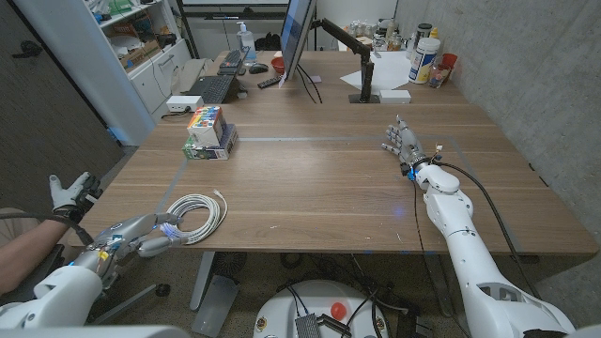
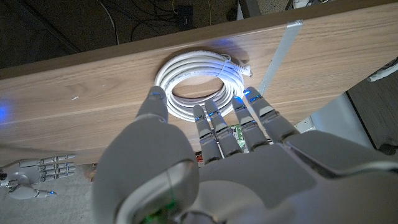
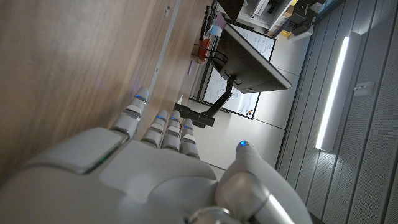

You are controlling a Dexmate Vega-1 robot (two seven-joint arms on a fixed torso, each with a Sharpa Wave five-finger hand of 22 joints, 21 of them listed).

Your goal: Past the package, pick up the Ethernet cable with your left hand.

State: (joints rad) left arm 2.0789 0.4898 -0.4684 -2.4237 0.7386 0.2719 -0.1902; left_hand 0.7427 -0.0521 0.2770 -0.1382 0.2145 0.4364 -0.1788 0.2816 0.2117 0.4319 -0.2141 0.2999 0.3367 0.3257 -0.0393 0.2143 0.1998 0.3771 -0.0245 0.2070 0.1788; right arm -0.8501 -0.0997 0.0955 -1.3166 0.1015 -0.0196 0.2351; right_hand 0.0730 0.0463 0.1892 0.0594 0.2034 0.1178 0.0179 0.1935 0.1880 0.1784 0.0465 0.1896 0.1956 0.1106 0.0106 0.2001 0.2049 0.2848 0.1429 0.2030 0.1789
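Observation:
The white Ethernet cable (image 1: pixel 195 216) lies coiled on the wooden table (image 1: pixel 319 188) near its front left edge, the plug end pointing away from me. My left hand (image 1: pixel 150 237) is just left of the coil, fingers apart and stretched toward it. In the left wrist view the fingertips (image 2: pixel 205 115) reach the near rim of the cable (image 2: pixel 199 78); nothing is gripped. The colourful package (image 1: pixel 208 131) stands farther back on the left. My right hand (image 1: pixel 402 145) sits on the right side of the table, fingers straight, holding nothing.
A monitor (image 1: pixel 299 38), a keyboard (image 1: pixel 218 87), a monitor-arm base (image 1: pixel 364 84) and bottles (image 1: pixel 424 56) crowd the far edge. A person's gloved hand (image 1: pixel 73 194) shows beyond the table's left edge. Pale tape lines (image 1: pixel 310 139) cross the tabletop.

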